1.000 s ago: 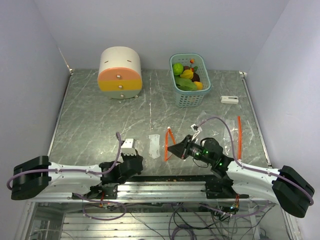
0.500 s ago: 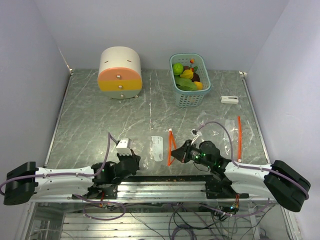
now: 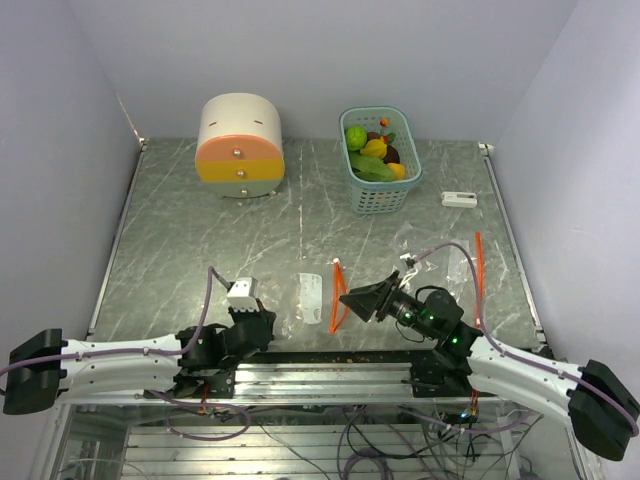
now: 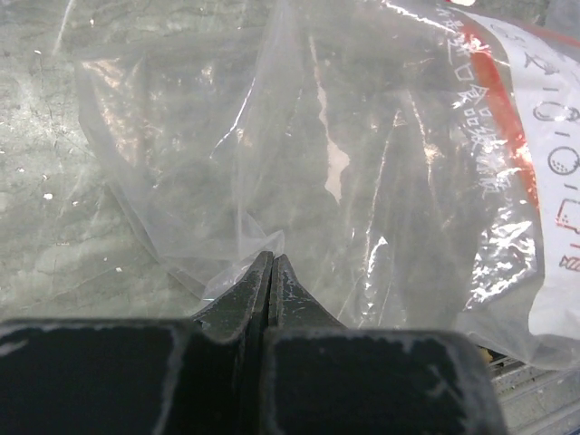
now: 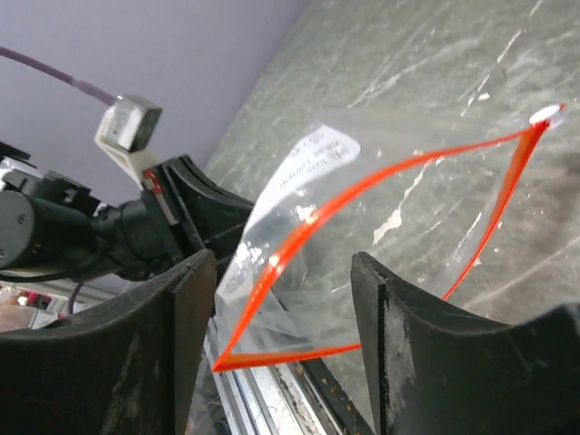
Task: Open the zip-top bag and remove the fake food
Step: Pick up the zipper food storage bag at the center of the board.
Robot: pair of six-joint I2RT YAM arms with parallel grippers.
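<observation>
Since a second earlier my right gripper [image 5: 283, 263] had spread its fingers apart, facing the orange-rimmed open mouth of the zip-top bag [image 3: 313, 296] between the two arms. My left gripper [image 4: 271, 261] was clamped tight on the bag's clear film. The fake food [image 3: 372, 155] sat well apart, in the blue basket [image 3: 380, 198] at the far side
</observation>
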